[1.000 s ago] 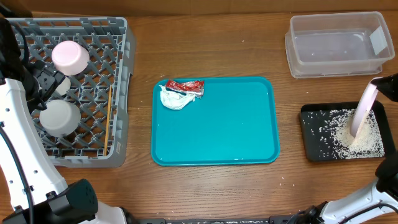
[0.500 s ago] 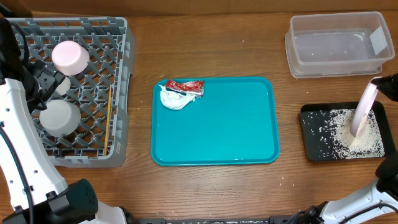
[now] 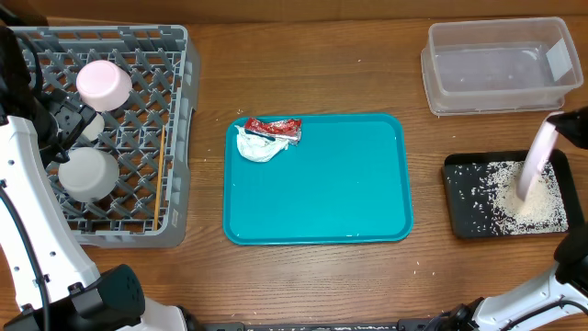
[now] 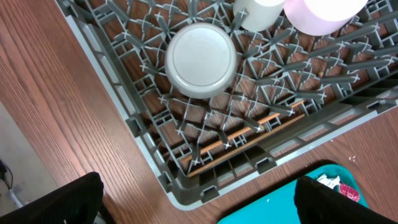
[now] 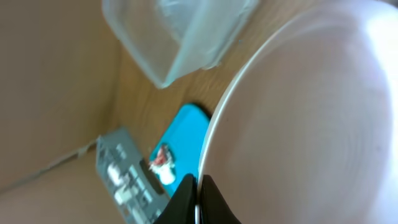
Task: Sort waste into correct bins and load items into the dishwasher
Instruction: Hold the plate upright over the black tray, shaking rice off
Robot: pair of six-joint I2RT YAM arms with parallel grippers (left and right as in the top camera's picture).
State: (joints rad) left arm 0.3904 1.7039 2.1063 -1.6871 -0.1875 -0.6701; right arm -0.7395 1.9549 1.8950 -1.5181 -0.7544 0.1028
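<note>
My right gripper [image 5: 199, 200] is shut on the rim of the large white plate [image 3: 534, 165], holding it tilted on edge over the black tray [image 3: 459, 198], where rice crumbs [image 3: 525, 202] lie in a pile. The red sauce packet [image 3: 277, 129] and crumpled white wrapper [image 3: 257, 147] lie on the teal tray [image 3: 331, 193]. The grey dish rack [image 3: 179, 110] holds the pink bowl [image 3: 103, 83], white cup [image 3: 90, 125], upturned grey-green bowl [image 3: 87, 173] and chopsticks [image 3: 161, 170]. My left gripper [image 4: 199, 205] is open and empty above the rack's corner.
The clear tub [image 3: 496, 64] stands at the back right, behind the black tray. A few crumbs lie scattered on the wooden table near the tray's front. The left arm [image 3: 28, 184] runs along the rack's left side.
The plate's lower edge has risen very slightly over the black tray. The left arm has not moved.
</note>
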